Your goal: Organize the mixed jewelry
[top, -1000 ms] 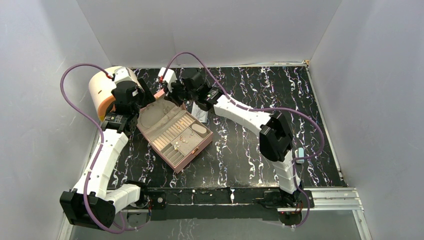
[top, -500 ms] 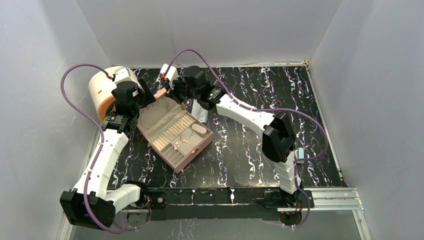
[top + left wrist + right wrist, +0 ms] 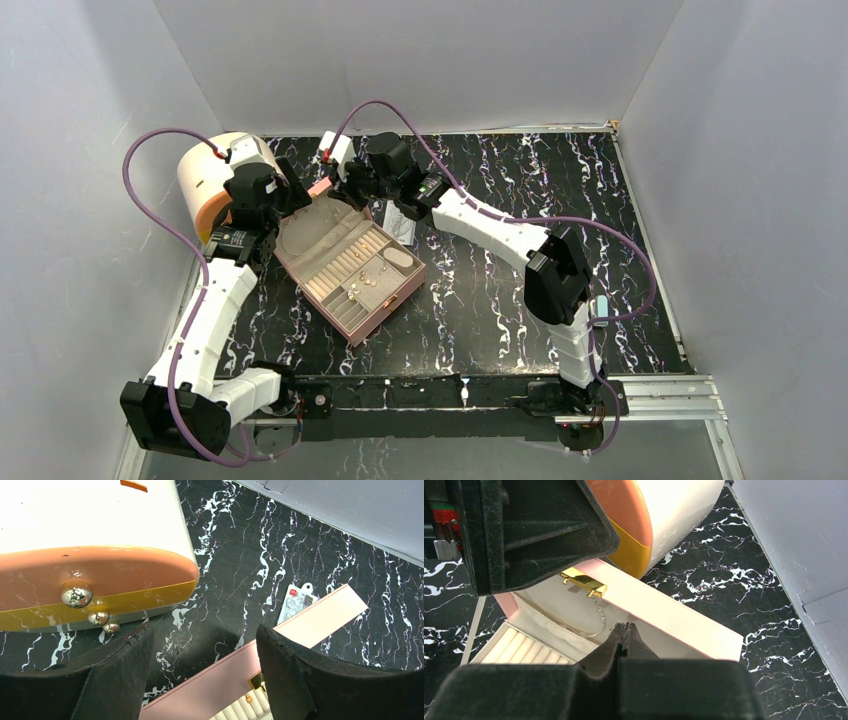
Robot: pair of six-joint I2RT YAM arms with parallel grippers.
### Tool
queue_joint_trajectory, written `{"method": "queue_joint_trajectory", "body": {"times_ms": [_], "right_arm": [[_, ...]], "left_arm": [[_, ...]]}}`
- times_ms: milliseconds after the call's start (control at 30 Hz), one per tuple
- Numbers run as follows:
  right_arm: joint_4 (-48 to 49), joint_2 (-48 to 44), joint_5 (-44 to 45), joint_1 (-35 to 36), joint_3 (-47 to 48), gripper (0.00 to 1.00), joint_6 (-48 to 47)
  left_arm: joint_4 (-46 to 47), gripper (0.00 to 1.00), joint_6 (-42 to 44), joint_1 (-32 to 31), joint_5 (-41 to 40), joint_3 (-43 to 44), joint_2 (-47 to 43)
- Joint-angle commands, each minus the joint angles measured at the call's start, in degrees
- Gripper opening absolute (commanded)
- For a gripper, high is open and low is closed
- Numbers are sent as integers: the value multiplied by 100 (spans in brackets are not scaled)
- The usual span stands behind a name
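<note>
Carefully: your right gripper (image 3: 624, 630) has its fingertips pressed together just right of the thin chain (image 3: 600, 616) draped inside the pink box's lid (image 3: 684, 622). Whether a link is caught between them cannot be told, so pulling back could drag the chain out or snag it on the gold clasp (image 3: 584, 582) above. Your left gripper (image 3: 202, 642) hangs spread above and beside the lid, gripping nothing; a nudge there could knock the lid and scatter the gold studs (image 3: 365, 283) in the tray (image 3: 345, 310) on the near side of both grippers.

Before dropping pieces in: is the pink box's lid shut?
No, the pink box lies open in the top view, its ring rolls and compartments exposed.
</note>
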Motion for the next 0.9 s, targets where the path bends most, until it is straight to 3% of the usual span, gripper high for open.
{"method": "queue_joint_trajectory", "body": {"times_ms": [0, 867], "right_arm": [[479, -90, 59, 3, 140, 0, 40], [841, -19, 315, 54, -293, 0, -4]], "left_arm": [[123, 72, 41, -13, -75, -44, -87], [166, 72, 92, -25, -53, -76, -56]]}}
